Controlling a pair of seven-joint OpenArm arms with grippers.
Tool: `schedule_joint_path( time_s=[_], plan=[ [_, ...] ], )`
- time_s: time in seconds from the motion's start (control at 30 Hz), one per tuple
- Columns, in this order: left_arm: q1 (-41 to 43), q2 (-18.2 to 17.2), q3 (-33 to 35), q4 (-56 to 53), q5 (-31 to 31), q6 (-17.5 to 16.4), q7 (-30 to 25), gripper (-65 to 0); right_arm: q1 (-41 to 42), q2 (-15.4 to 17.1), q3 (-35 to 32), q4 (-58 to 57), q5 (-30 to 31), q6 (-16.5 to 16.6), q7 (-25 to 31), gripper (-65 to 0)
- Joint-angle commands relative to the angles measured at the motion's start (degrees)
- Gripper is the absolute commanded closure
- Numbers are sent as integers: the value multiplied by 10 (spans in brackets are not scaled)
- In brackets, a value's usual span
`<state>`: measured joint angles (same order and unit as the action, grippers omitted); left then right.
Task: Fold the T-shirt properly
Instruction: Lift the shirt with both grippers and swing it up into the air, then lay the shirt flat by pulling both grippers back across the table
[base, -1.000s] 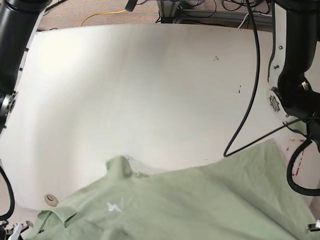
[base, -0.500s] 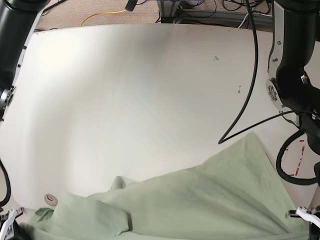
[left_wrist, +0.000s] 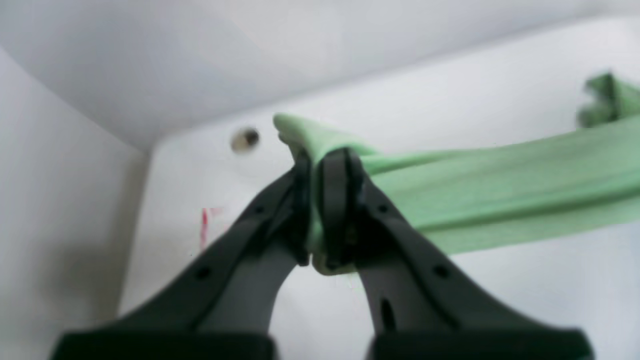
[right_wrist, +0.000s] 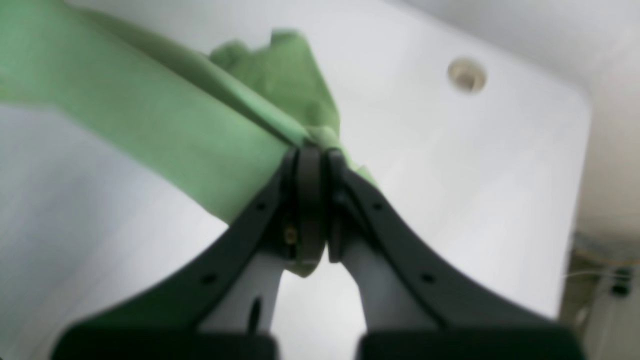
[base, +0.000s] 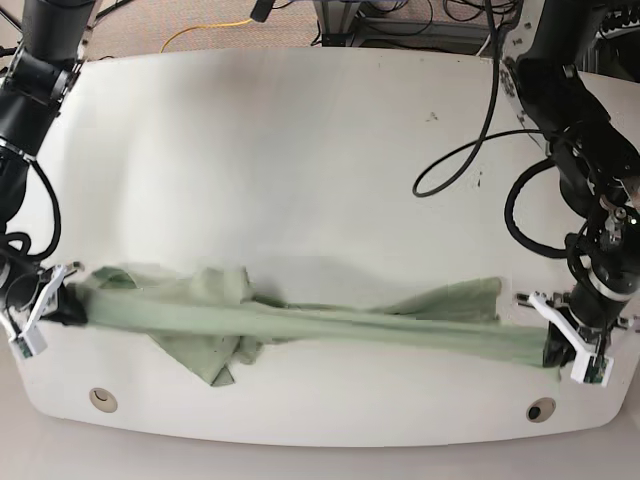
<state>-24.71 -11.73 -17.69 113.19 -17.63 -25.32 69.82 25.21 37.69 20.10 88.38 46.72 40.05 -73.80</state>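
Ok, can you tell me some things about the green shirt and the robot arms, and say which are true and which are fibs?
1. The sage-green cotton T-shirt is stretched between both grippers. True.
2. The left gripper has open jaws. False: they pinch the shirt.
3. The shirt is neatly folded. False: it is bunched and twisted.
4. The right gripper grips cloth. True.
5. The white table is round-cornered. True.

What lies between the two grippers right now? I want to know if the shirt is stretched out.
Only the T-shirt, in the base view: a green band running across the table from the right gripper to the left gripper, each shut on an end.
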Motion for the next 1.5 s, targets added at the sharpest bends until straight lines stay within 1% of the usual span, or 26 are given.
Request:
schedule_joint_path(
  time_s=[0.0,0.1,0.23,0.3,0.47,0.5,0.57,0.63,0.7,0.8,0.87,0.93,1.17,1.3,1.4,1.47],
  plan=[
    [32,-4,-2,10,0,3,-17,0,-43,-5,30,32,3,-1,13,0],
    [92,-4,-5,11,-35,3,-17,0,-106,-23,51,58,3,-1,13,0],
    [170,-5,-53,11,-94,3,-17,0,-176,-53,87,82,3,-1,13,0],
    [202,-5,-67,11,-112,3,-18,0,-198,-64,96,91,3,-1,13,0],
    [292,-8,-78,13,-139,3,-19,0,-268,-76,109,107,4,-1,12,0],
    [318,-8,-88,13,-149,3,-19,0,-290,-88,119,114,7,-1,12,0],
    [350,-7,-113,13,-164,3,-19,0,-319,-99,135,121,21,-1,12,0],
    [383,-6,-133,13,-180,3,-19,0,-346,-102,142,129,35,-1,12,0],
    [415,-7,-146,13,-194,3,-19,0,-371,-103,145,137,36,-1,12,0],
    [473,-9,-172,13,-215,3,-19,0,-418,-117,148,142,37,-1,13,0],
    [497,-9,-180,13,-222,3,-19,0,-437,-129,163,142,37,-1,13,0],
    [518,-9,-188,13,-228,3,-19,0,-454,-149,176,143,37,-1,13,0],
    [571,-10,-191,13,-228,3,-17,0,-500,-186,178,193,37,-1,13,0],
    [602,-11,-191,13,-229,2,-17,0,-524,-195,178,212,37,-1,13,0],
    [633,-26,-191,13,-229,2,-18,0,-527,-203,178,211,36,-1,13,0],
    [650,-28,-190,11,-225,-2,-19,0,-527,-203,178,211,35,-1,13,0]
  ],
)
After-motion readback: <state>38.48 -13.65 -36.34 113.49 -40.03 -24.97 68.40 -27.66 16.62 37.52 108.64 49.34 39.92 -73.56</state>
